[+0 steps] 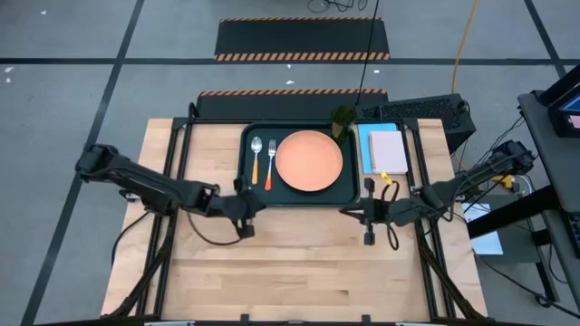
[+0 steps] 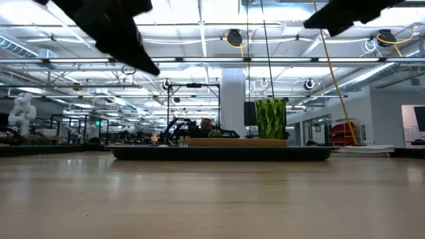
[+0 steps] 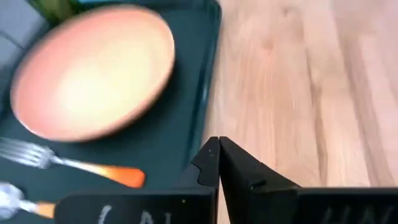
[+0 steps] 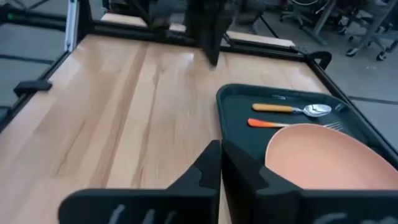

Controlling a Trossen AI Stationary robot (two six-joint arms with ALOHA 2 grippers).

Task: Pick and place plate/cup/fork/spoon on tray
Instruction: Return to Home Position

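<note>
Seen from above, the plate [image 1: 309, 161], fork [image 1: 270, 163] and spoon [image 1: 256, 156] are laid on the tray [image 1: 249, 192], with the cup [image 1: 343, 120] at its far right corner. The left gripper [image 1: 246, 217] and right gripper [image 1: 367, 217] are held by its near corners. At table level, the cup is shown upright. In each wrist view, the fingers [image 3: 242, 180] are pressed together.

**Pale plank desk carrying a dark tray and a notepad**

The desk [image 1: 299, 267] is light wood, its boards running across between the two arms. The tray [image 1: 256, 194] lies flat on it just beyond the left fingers [image 3: 211, 163] and the right fingers [image 4: 209, 163], one near corner close to each pair of tips. The pink-and-blue notepad [image 1: 388, 151] lies flat just beside the tray, beyond the right fingers.
</note>
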